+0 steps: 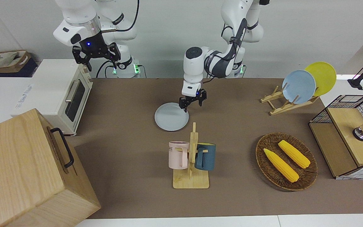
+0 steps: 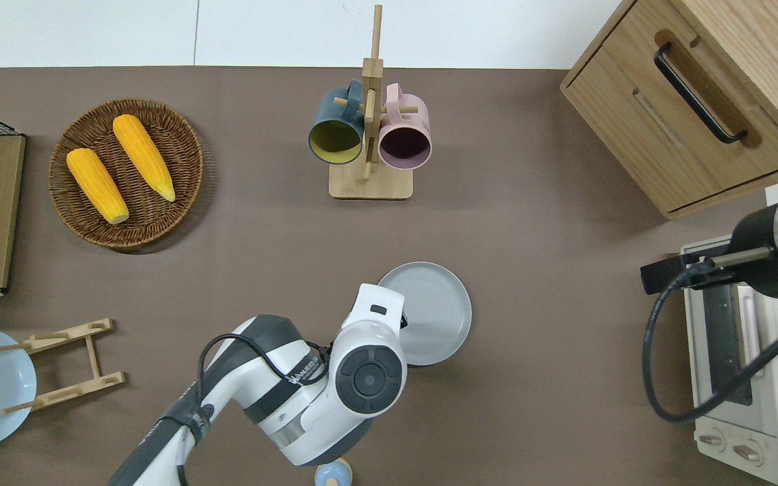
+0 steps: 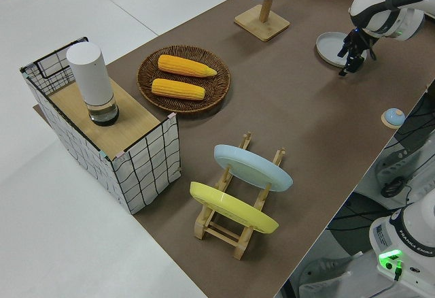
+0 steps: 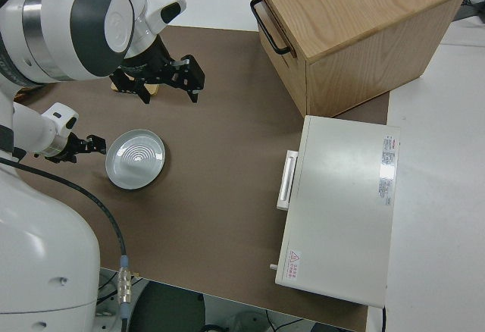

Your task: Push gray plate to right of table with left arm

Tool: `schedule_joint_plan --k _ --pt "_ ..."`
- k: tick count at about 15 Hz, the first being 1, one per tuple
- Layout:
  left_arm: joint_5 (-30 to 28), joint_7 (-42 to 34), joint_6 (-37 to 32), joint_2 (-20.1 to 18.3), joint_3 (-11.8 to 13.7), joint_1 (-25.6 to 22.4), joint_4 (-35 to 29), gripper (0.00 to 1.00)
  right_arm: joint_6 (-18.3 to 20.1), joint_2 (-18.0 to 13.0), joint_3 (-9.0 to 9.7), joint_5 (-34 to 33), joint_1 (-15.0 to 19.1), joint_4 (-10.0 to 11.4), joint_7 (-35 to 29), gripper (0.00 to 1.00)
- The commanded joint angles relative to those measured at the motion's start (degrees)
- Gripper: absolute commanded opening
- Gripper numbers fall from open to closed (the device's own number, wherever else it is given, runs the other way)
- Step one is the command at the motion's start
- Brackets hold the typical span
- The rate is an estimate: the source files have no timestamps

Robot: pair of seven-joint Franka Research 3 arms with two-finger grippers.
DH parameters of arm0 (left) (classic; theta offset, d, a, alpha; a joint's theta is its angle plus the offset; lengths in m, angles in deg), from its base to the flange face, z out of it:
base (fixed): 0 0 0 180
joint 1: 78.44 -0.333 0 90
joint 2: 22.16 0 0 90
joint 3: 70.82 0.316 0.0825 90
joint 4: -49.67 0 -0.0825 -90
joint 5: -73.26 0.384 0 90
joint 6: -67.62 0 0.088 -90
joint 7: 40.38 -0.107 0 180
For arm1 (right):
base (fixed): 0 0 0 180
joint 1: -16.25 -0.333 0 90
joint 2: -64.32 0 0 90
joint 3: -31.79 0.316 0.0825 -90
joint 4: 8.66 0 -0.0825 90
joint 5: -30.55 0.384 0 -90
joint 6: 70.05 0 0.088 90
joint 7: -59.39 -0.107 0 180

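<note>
Hovering open, left pincer [image 1: 193, 103] straddles gray plate [image 1: 171, 120] rim.

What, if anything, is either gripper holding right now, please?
Nothing. The left gripper is open at the gray plate's rim; the right arm is parked.

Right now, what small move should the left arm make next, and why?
Probably lift the left end effector clear of the gray plate and move it away. It is open at the plate's edge toward the left arm's end. The plate lies near the middle of the table, well short of the toaster oven, but the push looks finished.
</note>
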State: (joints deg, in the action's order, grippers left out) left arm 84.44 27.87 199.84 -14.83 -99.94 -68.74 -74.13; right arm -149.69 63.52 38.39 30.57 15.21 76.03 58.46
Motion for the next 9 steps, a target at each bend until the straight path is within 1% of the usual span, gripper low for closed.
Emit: schedule_joint_plan --k 1,3,6,9 --pt "-7.48 -17.23 -12.83 -3.81 0.39 -5.99 6.01 1.00 0.89 -0.17 0.96 0.25 1.13 -0.50 -0.74 0.983" --pt "-10.03 -24.97 -19.68 -4.25 0.47 -10.11 9.88 1.00 0.89 -0.17 0.96 0.33 1.21 -0.50 -0.74 0.983" --pt "-11.10 -34.30 -28.57 -4.69 0.65 -15.13 15.33 1.00 0.89 -0.17 0.96 0.25 1.13 -0.50 -0.74 0.983" --pt "-11.45 -40.81 -34.20 -5.92 0.65 -19.35 17.88 1.00 0.89 -0.17 0.87 0.33 1.13 -0.50 -0.74 0.983"
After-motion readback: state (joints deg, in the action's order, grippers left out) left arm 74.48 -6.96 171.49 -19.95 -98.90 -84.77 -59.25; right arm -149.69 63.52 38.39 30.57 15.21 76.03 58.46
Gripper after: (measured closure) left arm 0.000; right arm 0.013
